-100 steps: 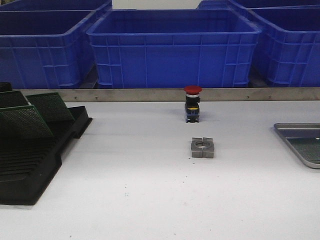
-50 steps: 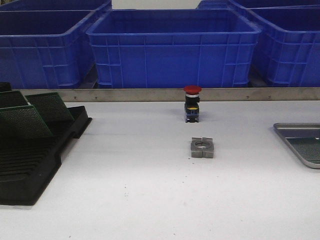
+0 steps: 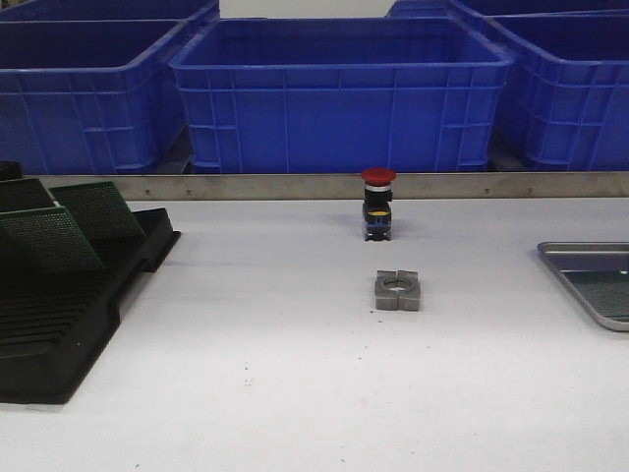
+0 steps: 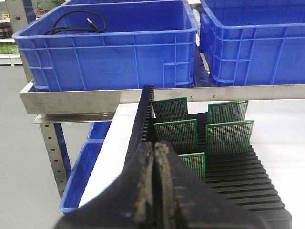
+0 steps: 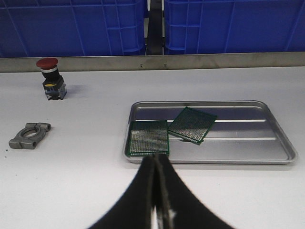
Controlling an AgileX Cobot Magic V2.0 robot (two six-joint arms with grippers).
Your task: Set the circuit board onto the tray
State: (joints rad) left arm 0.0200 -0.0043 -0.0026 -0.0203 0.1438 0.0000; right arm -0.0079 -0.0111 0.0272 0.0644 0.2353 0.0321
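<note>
A white bench [image 3: 295,374] is carrying a black slotted rack [image 3: 59,315] at the left and a silver tray [image 3: 590,280] at the right edge, with blue crates [image 3: 339,93] lining the back. Between rack and tray, a red-capped push button [image 3: 378,205] is standing behind a grey metal clamp block [image 3: 397,291]. The front view is cutting off most of the tray and is showing neither arm.

The right wrist view is showing the whole tray [image 5: 267,143], with two green circuit boards lying flat inside. One circuit board [image 5: 148,137] is sitting in the corner nearest the clamp block, edges roughly square with the rim. The second board [image 5: 192,124] is lying just beside it, turned at an angle, one corner pointing toward the tray's far rim. The right pincer [image 5: 156,191] is hanging over the bench near the tray, fingers pressed together, holding nothing.

The left wrist view is showing five more boards [image 4: 175,134] standing upright on edge in the rack's slots. The left pincer [image 4: 155,181] is sitting closed and empty beside the rack.
</note>
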